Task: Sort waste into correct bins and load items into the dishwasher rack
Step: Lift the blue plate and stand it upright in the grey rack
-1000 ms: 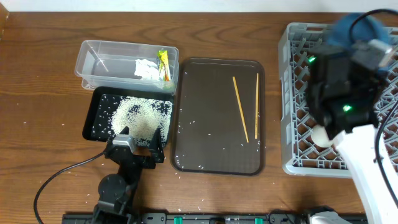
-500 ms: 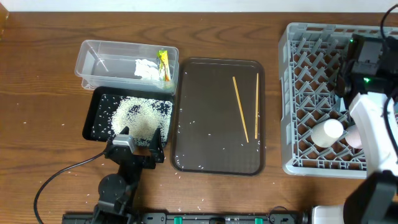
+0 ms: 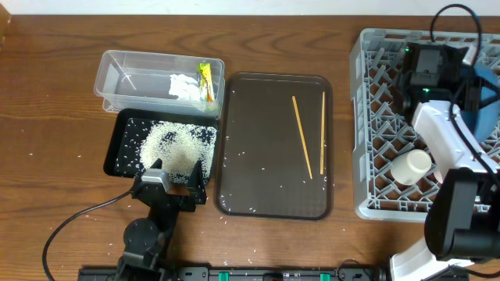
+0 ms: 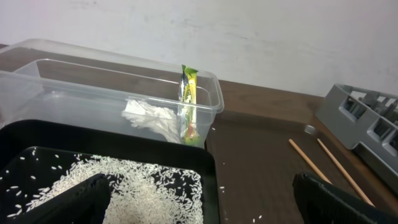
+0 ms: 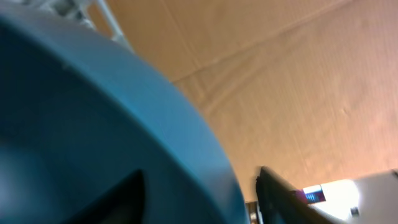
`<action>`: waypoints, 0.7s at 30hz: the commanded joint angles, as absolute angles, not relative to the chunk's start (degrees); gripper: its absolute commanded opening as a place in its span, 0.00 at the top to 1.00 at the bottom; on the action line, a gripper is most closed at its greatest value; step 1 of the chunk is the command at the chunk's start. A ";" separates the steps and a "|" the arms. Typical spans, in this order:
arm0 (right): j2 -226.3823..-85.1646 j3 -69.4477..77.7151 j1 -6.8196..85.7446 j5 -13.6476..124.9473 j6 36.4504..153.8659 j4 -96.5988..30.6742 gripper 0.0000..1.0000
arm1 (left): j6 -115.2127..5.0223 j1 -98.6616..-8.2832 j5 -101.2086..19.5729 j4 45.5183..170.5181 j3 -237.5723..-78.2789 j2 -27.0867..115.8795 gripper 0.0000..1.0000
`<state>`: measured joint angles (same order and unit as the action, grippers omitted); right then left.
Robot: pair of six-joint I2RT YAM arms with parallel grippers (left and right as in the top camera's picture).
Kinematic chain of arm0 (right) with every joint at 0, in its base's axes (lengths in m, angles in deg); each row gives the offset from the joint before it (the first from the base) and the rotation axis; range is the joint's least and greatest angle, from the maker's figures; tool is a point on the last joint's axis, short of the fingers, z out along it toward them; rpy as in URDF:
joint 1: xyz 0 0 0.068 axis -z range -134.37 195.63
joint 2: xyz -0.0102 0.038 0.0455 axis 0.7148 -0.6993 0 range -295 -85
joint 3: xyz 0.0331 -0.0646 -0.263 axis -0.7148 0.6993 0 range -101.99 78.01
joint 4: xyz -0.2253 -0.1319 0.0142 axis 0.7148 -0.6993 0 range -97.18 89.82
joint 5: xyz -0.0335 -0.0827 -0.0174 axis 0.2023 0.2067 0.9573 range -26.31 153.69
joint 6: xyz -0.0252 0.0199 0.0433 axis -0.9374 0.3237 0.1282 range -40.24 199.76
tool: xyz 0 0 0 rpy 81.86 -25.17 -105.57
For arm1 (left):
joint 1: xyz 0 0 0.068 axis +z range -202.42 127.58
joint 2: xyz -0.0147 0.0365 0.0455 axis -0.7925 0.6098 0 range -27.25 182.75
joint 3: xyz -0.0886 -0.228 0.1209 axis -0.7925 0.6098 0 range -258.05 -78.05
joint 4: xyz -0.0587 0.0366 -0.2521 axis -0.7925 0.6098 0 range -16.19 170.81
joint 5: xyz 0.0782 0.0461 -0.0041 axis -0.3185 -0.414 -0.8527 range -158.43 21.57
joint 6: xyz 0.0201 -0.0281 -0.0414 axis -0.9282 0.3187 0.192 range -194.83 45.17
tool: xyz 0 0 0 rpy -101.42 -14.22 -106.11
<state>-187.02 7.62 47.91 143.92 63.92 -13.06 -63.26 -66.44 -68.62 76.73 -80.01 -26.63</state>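
Two spread hands: the right hand (image 5: 199, 198), over the dishwasher rack (image 3: 375, 156), has the blue plate (image 5: 93, 124) rim between its parted fingers. The left hand (image 4: 205, 200), well left of the rack, hovers above the rice (image 4: 124, 180).

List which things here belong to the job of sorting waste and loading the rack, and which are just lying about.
Belong to the job: clear tub, tissue, wrapper, black tray, rice, chopsticks, dishwasher rack, white cup, blue plate.

Just lying about: brown serving tray under the chopsticks, black cable.
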 commanded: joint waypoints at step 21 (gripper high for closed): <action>-169.27 7.20 20.57 96.60 73.63 -31.42 0.14 | -64.05 -66.27 -68.93 77.82 -78.28 -27.02 0.04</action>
<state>-168.35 6.81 25.11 116.10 56.43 -26.55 -63.26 -66.44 -68.60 76.73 -80.01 -26.63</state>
